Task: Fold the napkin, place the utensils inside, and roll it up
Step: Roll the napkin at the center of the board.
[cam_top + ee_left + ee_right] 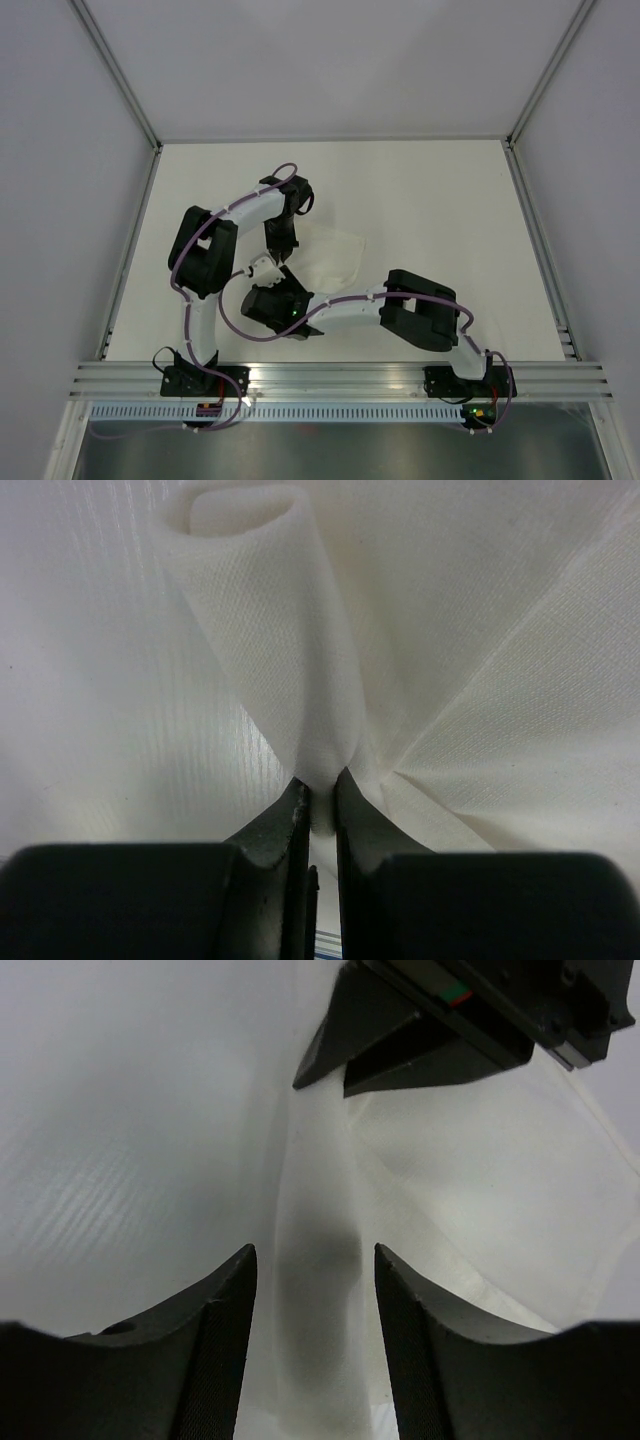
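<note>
The only marking on view is a small red and green strip [456, 997] on the body of the left gripper [320, 798], seen from the right wrist; it carries no letters that can be read.

The left wrist view shows that gripper's 2 fingers [282, 830] pressed nearly together, pinching a gathered fold of the napkin [300, 660]. From the pinch the cloth rises as a loose tube, its open end at the top of the frame, while a flat layer spreads to the right.

The right wrist view looks much the same way along the same ridge of cloth. The right gripper [315, 1252] stands with its jaws well apart, straddling the ridge and gripping nothing, with the left gripper's tips at the far end of the ridge.

Only the top view gives the layout. The napkin lies near the middle of the white table [440, 210], and both arms bend in over its left edge and hide that part. Purple cables [335, 303] run along each arm. An aluminium rail [340, 375] crosses the near edge, and grey panels [60, 150] wall the table in.
</note>
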Robot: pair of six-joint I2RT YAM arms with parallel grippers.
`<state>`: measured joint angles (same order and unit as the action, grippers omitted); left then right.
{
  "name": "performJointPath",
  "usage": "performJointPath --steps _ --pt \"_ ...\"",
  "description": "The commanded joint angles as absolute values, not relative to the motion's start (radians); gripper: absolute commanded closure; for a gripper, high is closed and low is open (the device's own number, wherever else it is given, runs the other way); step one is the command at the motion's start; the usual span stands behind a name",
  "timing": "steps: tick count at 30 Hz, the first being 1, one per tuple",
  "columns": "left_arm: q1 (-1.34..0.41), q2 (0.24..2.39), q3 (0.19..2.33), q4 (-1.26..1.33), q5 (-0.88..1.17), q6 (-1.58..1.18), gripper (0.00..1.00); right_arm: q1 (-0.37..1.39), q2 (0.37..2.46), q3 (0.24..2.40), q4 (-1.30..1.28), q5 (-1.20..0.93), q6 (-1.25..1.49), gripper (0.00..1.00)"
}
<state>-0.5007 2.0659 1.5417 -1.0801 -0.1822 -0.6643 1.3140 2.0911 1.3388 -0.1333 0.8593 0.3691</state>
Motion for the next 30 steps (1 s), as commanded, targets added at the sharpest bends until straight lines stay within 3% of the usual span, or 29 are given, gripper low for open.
performJointPath --steps 1,11,14,15,18,20,30 --pt "-0.506 2.082 1.563 -1.109 -0.189 -0.638 0.98 1.342 2.128 1.42 -0.167 0.934 0.338 0.43" --pt "-0.505 2.086 1.565 -1.109 -0.19 -0.632 0.98 1.345 2.19 1.47 -0.222 0.943 0.373 0.47" --pt "-0.506 2.086 1.563 -1.109 -0.19 -0.632 0.98 1.345 2.192 1.463 -0.233 0.948 0.396 0.59" --pt "-0.506 2.086 1.562 -1.109 -0.19 -0.632 0.98 1.345 2.188 1.456 -0.238 0.951 0.406 0.75" --pt "-0.506 2.085 1.562 -1.105 -0.187 -0.632 0.98 1.344 2.175 1.431 -0.245 0.934 0.442 0.92" --pt "-0.505 2.077 1.562 -1.103 -0.175 -0.638 0.96 1.336 2.154 1.395 -0.239 0.913 0.481 0.97" --pt "-0.45 1.974 1.508 -0.97 -0.034 -0.686 0.53 1.192 1.961 1.037 0.045 0.595 0.635 1.0"
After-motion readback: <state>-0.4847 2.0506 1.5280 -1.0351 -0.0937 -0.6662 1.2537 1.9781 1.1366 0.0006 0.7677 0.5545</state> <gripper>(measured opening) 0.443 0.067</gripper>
